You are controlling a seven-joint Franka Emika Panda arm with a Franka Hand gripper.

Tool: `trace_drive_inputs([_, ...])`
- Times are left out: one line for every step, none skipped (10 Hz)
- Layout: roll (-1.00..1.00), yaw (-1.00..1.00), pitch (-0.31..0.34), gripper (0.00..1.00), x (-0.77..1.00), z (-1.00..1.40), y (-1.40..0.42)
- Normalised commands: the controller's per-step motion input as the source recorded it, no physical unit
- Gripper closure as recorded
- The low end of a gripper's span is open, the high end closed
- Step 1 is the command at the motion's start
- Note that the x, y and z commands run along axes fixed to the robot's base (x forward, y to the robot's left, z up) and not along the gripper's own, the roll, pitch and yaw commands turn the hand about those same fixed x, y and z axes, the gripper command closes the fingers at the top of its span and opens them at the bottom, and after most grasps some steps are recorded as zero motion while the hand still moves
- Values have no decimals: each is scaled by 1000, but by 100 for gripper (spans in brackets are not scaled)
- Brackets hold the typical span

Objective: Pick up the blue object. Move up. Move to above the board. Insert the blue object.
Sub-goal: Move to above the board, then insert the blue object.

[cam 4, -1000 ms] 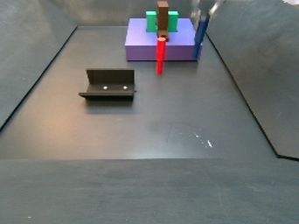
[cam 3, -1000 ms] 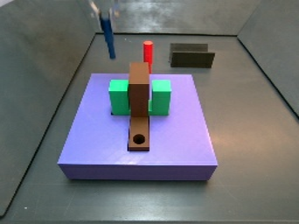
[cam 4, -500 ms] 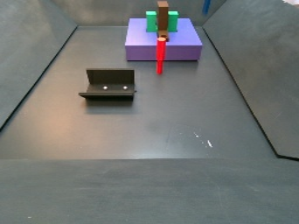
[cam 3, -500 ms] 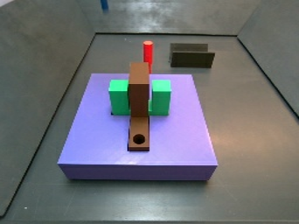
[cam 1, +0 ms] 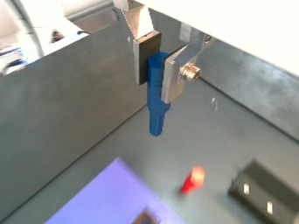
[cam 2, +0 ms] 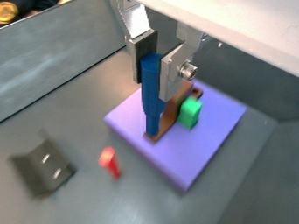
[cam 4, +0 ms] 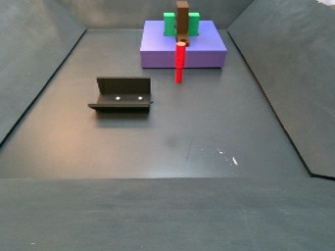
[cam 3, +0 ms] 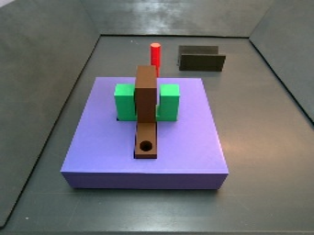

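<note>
The gripper (cam 1: 158, 74) is shut on the blue object (cam 1: 156, 105), a slim dark blue peg that hangs down from between the fingers; both wrist views show this (cam 2: 152, 105). Gripper and peg are high above the floor and out of both side views. The board (cam 3: 146, 110) is a narrow brown plank lying across the green block (cam 3: 127, 101), with its round hole (cam 3: 147, 146) at the near end. It also shows in a side view (cam 4: 185, 15). In a wrist view the board (cam 2: 191, 91) lies partly hidden behind the peg.
The board and the green block rest on a large purple slab (cam 3: 185, 147), also seen in a wrist view (cam 2: 176, 153). A red peg (cam 3: 156, 53) stands upright by the slab's edge. The fixture (cam 4: 121, 94) stands on the grey floor, apart from the slab.
The gripper with the blue object has risen: one second ago it showed near the top of both side views, and now it is above their upper edge.
</note>
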Motion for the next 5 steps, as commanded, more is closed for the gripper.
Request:
trace_drive_inputs([50,-30,409,100,988,308,-1400])
trace_drive_inputs([48,-13,293,100,972,331,-1400])
trace_drive_inputs([81,5,174,100,410,147,-614])
trace_drive_inputs([74,7,137,100,258,90,-364])
trace_drive_inputs([0,0,-6,100,0,-17,0])
